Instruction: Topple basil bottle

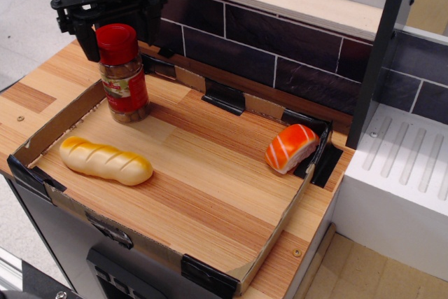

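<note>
The basil bottle point(122, 75) stands upright at the back left of the cardboard-edged wooden tray point(203, 173). It has a glossy red cap, brownish contents and a red-and-white label. My black gripper point(115, 33) is open, above and just behind the bottle's cap, one finger point(87, 40) to the left of the cap. It does not hold the bottle.
A yellow bread roll point(105, 160) lies at the tray's front left. A salmon sushi piece point(291, 148) sits at the back right corner. A dark tiled wall point(280, 40) runs behind the tray. A white ribbed rack point(406, 173) stands to the right.
</note>
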Motion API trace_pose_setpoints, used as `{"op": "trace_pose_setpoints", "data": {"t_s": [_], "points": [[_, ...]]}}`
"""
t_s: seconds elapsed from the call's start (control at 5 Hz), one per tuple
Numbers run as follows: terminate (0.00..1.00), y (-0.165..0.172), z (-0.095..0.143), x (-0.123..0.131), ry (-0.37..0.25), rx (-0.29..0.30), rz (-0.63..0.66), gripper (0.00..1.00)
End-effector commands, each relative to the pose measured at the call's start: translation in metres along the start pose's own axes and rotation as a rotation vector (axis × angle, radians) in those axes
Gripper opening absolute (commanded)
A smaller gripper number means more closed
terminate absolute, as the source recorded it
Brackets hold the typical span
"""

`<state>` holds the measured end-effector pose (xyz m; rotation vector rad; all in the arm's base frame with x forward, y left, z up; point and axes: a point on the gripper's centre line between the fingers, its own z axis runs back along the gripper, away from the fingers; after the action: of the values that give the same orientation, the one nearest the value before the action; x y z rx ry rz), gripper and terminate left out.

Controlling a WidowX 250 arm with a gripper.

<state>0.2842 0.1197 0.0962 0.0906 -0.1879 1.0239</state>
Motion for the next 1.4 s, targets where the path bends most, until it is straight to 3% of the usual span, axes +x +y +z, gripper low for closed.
{"op": "trace_pose_setpoints", "data": {"t_s": [0.0, 0.8, 1.0, 1.2], "points": [[0.00, 0.006, 0.015, 0.020, -0.065, -0.025, 0.072, 1.00], [0.00, 0.006, 0.001, 0.027, -0.113, -0.009, 0.104, 1.00], [0.00, 0.005, 0.003, 0.026, -0.109, -0.029, 0.108, 0.00], [0.00, -0.001, 0.012, 0.015, -0.167, -0.091, 0.112, 0.00]]}}
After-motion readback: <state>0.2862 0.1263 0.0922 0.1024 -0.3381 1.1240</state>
